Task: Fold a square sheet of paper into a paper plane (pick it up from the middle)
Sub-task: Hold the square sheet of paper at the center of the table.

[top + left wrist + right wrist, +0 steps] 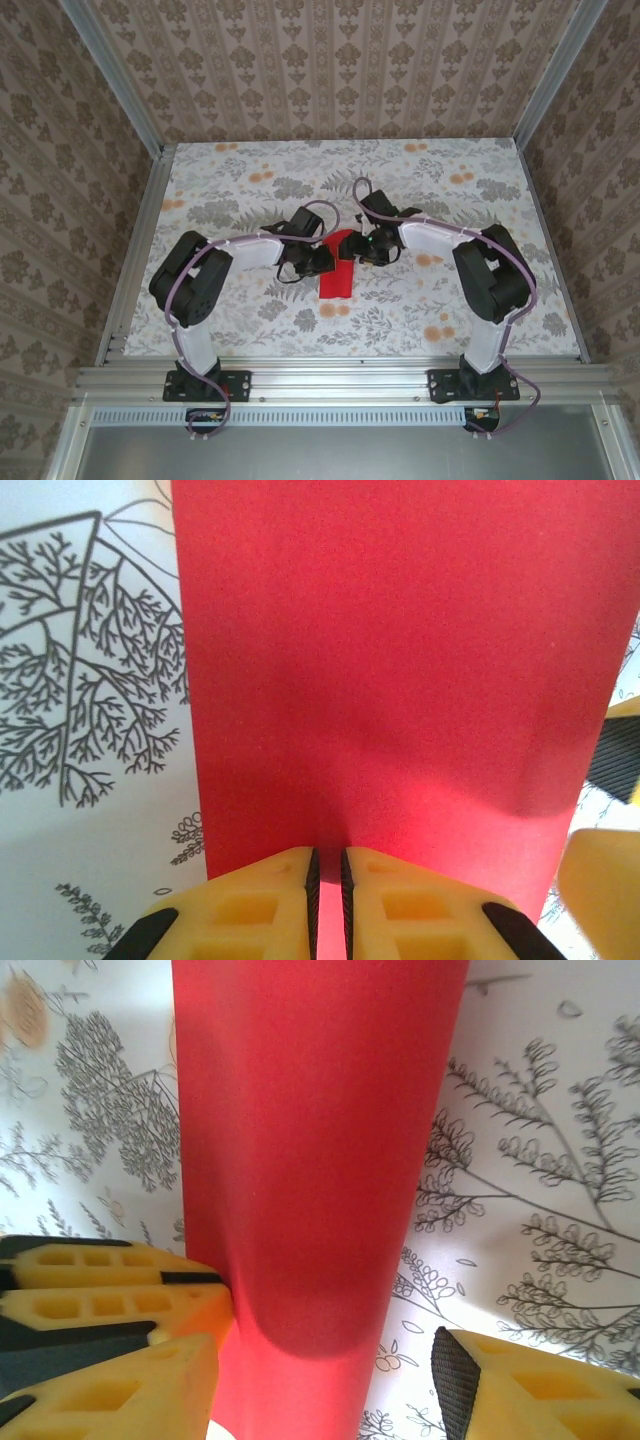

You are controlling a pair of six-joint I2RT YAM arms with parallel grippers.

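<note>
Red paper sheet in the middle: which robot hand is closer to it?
Left. The left gripper is shut on an edge of the thin bright red paper sheet, touching it. The right gripper stands open astride the sheet, one finger clear of it.

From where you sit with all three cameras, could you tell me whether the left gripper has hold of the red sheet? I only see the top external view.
Observer: Yes; the left wrist view shows the left gripper shut on an edge of the red sheet.
Operator: Thank you. And the other one?
Observer: The right gripper is open, its fingers standing either side of the sheet.
Operator: Is the sheet flat between them?
Observer: No; in the right wrist view it looks rounded, like a loose fold not pressed down.
</note>
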